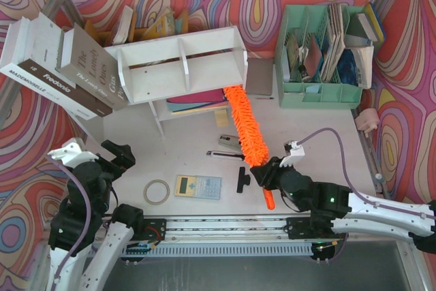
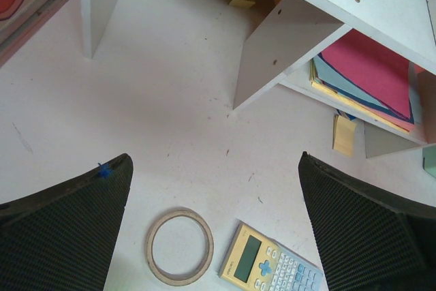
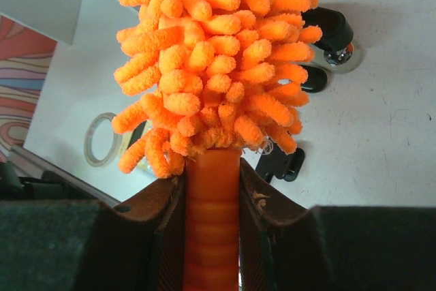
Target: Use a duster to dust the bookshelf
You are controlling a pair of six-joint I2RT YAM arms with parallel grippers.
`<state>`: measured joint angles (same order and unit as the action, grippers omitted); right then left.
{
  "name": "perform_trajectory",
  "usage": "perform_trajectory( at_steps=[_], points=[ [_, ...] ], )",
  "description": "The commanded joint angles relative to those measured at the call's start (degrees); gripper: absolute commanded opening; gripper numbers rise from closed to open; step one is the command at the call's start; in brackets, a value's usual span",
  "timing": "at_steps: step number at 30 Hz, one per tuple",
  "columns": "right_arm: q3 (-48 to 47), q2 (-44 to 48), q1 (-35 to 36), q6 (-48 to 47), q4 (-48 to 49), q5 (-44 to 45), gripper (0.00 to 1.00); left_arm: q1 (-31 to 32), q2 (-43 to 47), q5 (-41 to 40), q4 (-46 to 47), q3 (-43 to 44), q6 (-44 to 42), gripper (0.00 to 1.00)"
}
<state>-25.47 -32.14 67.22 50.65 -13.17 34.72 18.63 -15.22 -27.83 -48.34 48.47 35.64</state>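
Right gripper [image 1: 267,176] is clamping tight on the orange handle of the duster [image 1: 244,126], and its fluffy tip is poking at the front of the bookshelf [image 1: 178,59], right by the folders [image 1: 197,97]. Left gripper [image 1: 117,155] is hanging back over the table with its jaws wide apart, gripping nothing.

The surface [image 1: 184,151] is viewed from high above its near edge. Both wrist views are held close over it, facing the bookshelf [image 1: 180,63]; the tape ring [image 2: 179,247] is shared by all three.
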Motion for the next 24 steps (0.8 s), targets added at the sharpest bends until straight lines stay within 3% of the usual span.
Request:
perform_trajectory(
  at_steps=[1,10,24],
  points=[
    [-2.0,-3.0,0.2,1.6,3.0,2.7,0.00,-0.3,0.1,0.4,0.1,-0.9,0.3,0.98],
    [-2.0,-6.1,0.2,9.3,-2.0,3.4,0.00,-0.3,-0.1,0.5,0.2,-0.9,0.3,0.98],
    [-6.2,-5.0,0.2,-1.3,4.6,1.6,0.00,-0.3,0.1,0.5,0.2,-0.9,0.3,0.98]
  ],
)
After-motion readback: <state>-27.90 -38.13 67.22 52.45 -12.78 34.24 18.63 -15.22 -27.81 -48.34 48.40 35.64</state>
